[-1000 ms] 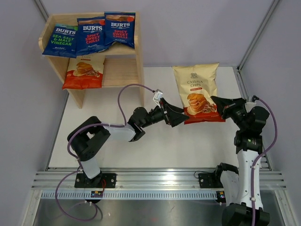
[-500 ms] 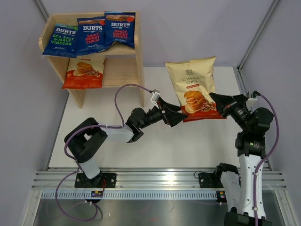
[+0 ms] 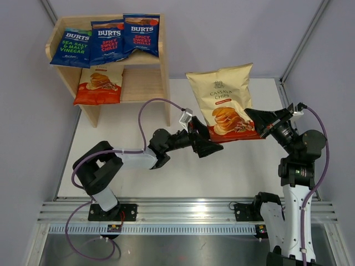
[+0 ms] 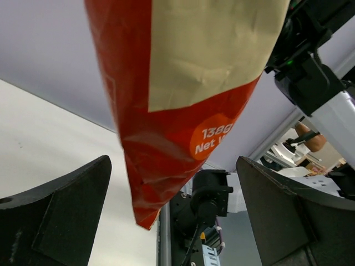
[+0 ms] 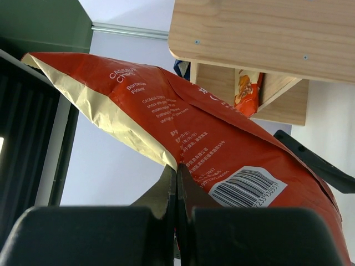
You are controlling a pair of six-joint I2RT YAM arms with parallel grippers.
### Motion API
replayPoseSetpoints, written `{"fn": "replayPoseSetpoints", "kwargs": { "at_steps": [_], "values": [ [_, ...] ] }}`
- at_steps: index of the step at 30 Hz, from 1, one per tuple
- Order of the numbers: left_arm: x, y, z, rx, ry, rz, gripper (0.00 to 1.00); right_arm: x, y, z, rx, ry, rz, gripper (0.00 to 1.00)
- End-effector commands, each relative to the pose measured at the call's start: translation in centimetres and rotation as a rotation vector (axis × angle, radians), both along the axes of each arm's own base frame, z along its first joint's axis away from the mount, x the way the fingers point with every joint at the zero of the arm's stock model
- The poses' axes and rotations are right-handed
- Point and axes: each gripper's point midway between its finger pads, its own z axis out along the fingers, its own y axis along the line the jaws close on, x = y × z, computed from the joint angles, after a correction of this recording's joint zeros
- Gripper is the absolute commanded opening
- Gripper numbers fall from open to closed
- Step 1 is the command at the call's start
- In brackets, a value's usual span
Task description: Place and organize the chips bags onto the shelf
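The shelf stands at the back left of the tabletop. Its top tier holds three dark blue BURTS bags side by side: a sea salt and malt vinegar bag at the left end, then two spicy sweet chilli bags in the middle and at the right. On the lower tier a small cream and orange bag leans at the left end, and the wood to its right is bare.

To the right of the shelf, beyond its right side panel, a large cream cassava chips bag hangs in the air, tilted, with its top toward the back. The right end effector is clenched on the bag's red bottom right corner. In the right wrist view its fingers are pressed together on the side edge near the bottom, beside the barcode.

The left end effector sits in front of the shelf's right panel, under the bag's bottom left corner, and it is released. In the left wrist view the two dark fingers stand wide apart, and the red corner hangs between them without touching either.
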Motion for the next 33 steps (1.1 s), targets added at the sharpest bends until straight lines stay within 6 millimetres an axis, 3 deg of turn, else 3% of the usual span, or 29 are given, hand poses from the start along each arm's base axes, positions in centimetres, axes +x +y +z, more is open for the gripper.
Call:
{"fn": "replayPoseSetpoints", "kwargs": {
  "at_steps": [1, 3, 5, 6, 7, 12, 14, 16, 18, 21, 27, 28, 30, 33],
  "values": [
    [-3.7, 3.7, 11.6, -0.374, -0.317, -0.035, 0.97, -2.4, 1.1, 3.5, -0.003, -0.124, 0.062, 0.00],
    [-4.0, 4.0, 12.7, -0.394, -0.325, -0.034, 0.90, -2.4, 1.1, 3.6, 0.004, -0.128, 0.065, 0.00],
    [-4.0, 4.0, 13.3, -0.406, -0.324, -0.022, 0.75, -2.2, 1.1, 3.5, 0.015, -0.136, 0.076, 0.00],
    [-3.9, 4.1, 13.8, -0.416, -0.320, -0.016, 0.67, -2.2, 1.1, 3.5, 0.018, -0.141, 0.084, 0.00],
    [-4.0, 4.3, 14.2, -0.424, -0.320, -0.014, 0.52, -2.4, 1.4, 3.7, 0.015, -0.159, 0.108, 0.00],
    [-3.6, 4.6, 15.1, -0.419, -0.298, 0.019, 0.31, -1.6, 1.4, 3.7, 0.003, -0.165, 0.129, 0.01],
    [-3.6, 4.4, 14.9, -0.391, -0.291, 0.010, 0.28, -1.4, 1.5, 3.8, -0.031, -0.195, 0.123, 0.08],
    [-3.6, 4.1, 14.4, -0.357, -0.280, 0.005, 0.26, -1.1, 1.6, 3.9, -0.101, -0.261, 0.132, 0.31],
    [-3.9, 4.4, 14.2, -0.349, -0.274, -0.007, 0.25, -0.9, 2.0, 4.1, -0.171, -0.314, 0.162, 0.63],
    [-4.2, 5.1, 13.3, -0.322, -0.235, -0.045, 0.25, -0.5, 2.6, 2.7, -0.333, -0.412, 0.239, 0.78],
    [-7.0, 8.5, 13.5, -0.340, -0.253, -0.245, 0.25, -1.3, 2.8, 1.9, -0.626, -0.660, 0.234, 0.88],
    [-7.4, 8.7, 13.4, -0.326, -0.265, -0.262, 0.25, -1.2, 2.6, 1.0, -0.637, -0.600, 0.234, 0.90],
    [-8.1, 9.0, 12.9, -0.269, -0.288, -0.281, 0.24, -1.4, 2.5, 1.0, -0.701, -0.629, 0.225, 0.91],
    [-8.3, 8.7, 12.4, -0.188, -0.337, -0.289, 0.24, -3.4, 3.7, 0.7, -0.616, -0.623, 0.355, 0.92]
  ]
}}
